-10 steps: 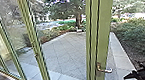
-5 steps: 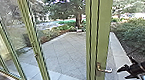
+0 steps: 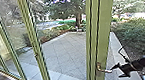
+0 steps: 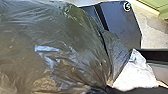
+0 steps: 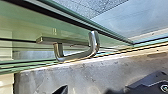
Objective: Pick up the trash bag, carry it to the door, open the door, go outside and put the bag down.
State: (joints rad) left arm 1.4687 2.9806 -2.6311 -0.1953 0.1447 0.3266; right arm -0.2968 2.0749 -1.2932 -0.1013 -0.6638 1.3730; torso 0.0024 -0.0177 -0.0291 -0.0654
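Left gripper [image 4: 108,87] is clamped on the gathered neck of the dark translucent plastic trash bag [image 4: 67,47]; the nearer right gripper [image 3: 116,72], jaws spread, is just beside the silver metal lever handle [image 3: 105,70], which projects roughly level toward it from the green-framed glass door [image 3: 104,33].

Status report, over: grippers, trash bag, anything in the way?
Right gripper open, near door handle. Trash bag close at left wrist, neck bunched; left grip unclear. Door ahead, looks shut.
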